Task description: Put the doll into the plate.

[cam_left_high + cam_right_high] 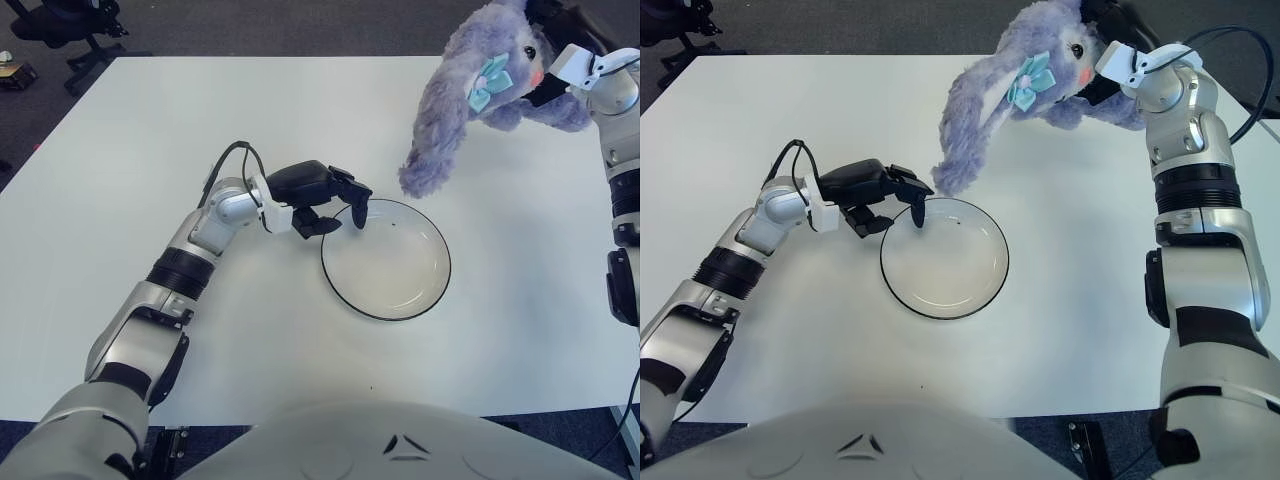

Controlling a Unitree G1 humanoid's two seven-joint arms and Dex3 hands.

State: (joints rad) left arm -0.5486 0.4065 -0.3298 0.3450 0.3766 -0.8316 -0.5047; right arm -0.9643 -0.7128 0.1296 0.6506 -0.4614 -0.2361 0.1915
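The doll is up in the air, gripped by the right hand at the far right, fingers wrapped into the plush behind its head. Its long ear dangles down toward the far rim of the plate, well above it as far as I can tell. The plate sits bare on the table, nothing in it yet.

On the left, the left hand is at the plate's left rim, fingers curled, one fingertip dipping over the edge, looks like it's bracing the plate.

So the pickup is done and the carry is well along. What's left, by my read: bring the doll over the plate's middle, lower it, let go.
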